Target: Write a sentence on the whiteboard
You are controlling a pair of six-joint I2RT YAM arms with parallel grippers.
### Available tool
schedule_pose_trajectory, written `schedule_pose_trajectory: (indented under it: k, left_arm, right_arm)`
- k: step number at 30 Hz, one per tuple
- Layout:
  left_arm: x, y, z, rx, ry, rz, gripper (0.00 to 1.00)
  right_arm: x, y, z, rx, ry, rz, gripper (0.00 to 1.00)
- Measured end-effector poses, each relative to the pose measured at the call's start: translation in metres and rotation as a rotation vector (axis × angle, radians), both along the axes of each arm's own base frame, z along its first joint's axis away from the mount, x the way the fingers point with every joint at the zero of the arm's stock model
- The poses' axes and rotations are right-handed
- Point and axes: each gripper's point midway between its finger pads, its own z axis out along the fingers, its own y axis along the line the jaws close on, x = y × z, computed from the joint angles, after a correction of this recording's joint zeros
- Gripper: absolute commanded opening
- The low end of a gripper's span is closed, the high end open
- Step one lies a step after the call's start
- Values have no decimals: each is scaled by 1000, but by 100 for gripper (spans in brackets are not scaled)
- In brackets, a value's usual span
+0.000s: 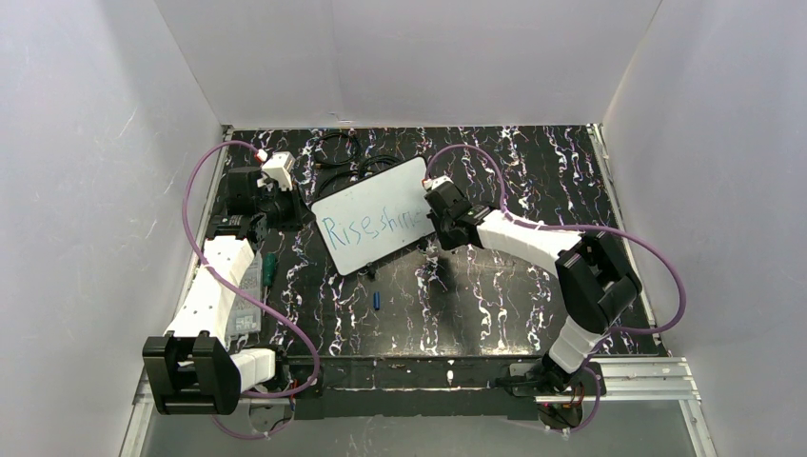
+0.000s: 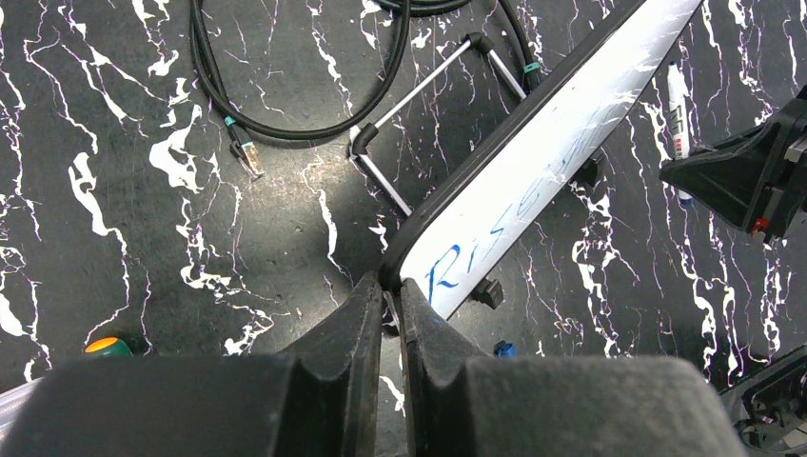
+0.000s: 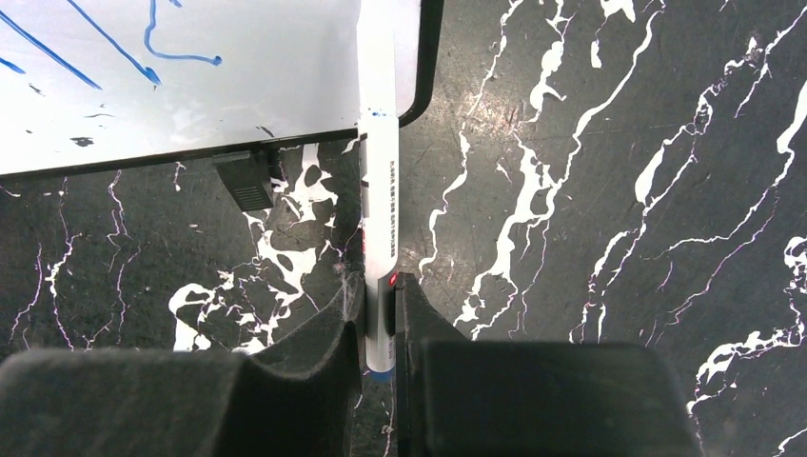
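The whiteboard point(image 1: 376, 217) stands tilted on the bench point(image 1: 495, 286), with blue words point(image 1: 371, 227) on it. The left end effector point(image 2: 388, 309) pinches its corner at 9 o'clock. At 3 o'clock, the right end effector point(image 3: 379, 305) grips a pen point(image 3: 379, 209) against it.

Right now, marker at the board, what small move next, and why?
Probably have the right gripper lift the marker off the whiteboard: its tip sits by the board's edge, the sentence fills the line, and the left gripper pinches the far corner.

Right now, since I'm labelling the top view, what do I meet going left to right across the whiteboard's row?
left gripper → whiteboard → right gripper with its marker
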Motion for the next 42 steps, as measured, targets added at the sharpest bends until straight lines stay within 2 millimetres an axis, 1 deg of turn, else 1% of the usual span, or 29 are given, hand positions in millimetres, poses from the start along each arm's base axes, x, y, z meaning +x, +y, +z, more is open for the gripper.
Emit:
schedule_pose_trajectory:
  k: [8, 14, 24, 30, 42]
  left_arm:
    - [0, 0, 0, 0, 0, 0, 0]
    - [0, 0, 0, 0, 0, 0, 0]
    - [0, 0, 0, 0, 0, 0, 0]
    - [0, 0, 0, 0, -1, 0, 0]
    - [0, 0, 1, 0, -2, 0, 0]
  right_arm:
    - [4, 4, 2, 5, -4, 15, 1]
    - [5, 5, -5, -5, 13, 27, 1]
    - [-2, 8, -11, 1, 54, 48, 1]
    - [-6, 4, -15, -12, 67, 45, 1]
    - [0, 1, -14, -43, 57, 27, 1]
